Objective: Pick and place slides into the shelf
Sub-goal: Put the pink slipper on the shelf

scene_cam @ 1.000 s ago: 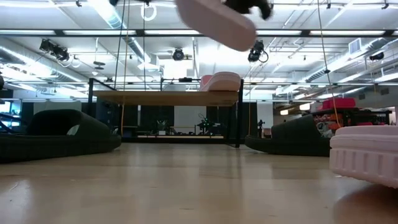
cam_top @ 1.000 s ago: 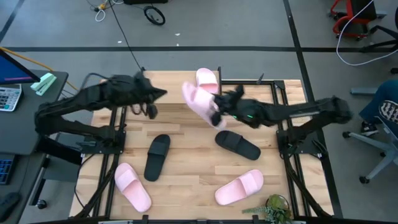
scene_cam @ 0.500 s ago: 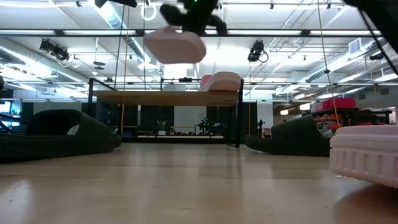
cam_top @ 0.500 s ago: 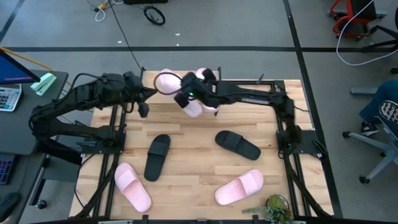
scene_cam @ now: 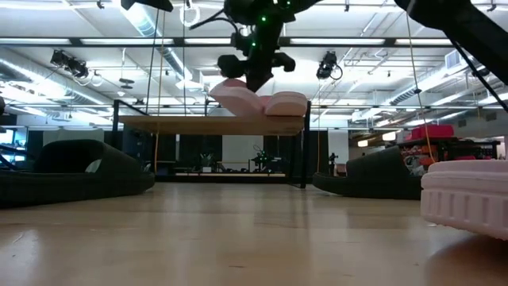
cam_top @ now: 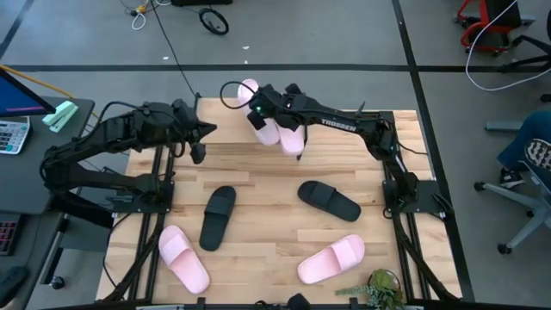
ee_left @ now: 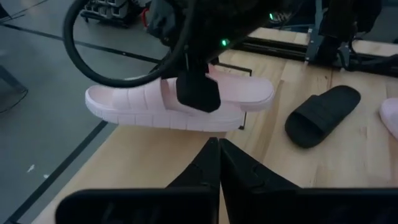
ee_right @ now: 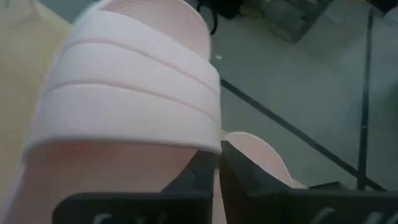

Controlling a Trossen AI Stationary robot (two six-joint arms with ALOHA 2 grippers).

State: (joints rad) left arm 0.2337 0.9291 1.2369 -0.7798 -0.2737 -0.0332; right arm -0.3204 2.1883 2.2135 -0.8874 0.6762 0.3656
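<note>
Right claw [cam_top: 261, 114] pinches a pale pink slide [scene_cam: 232, 97] just above the shelf [scene_cam: 159, 124] top, beside another pink slide [scene_cam: 284, 103] there. Left claw [cam_top: 200, 142], pressed together, hovers near the table [cam_top: 267, 207] edge.

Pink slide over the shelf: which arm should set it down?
Right. The right gripper already grips the pink slide just above the shelf, beside another pink slide. The left gripper is shut and empty, off to the side.
</note>
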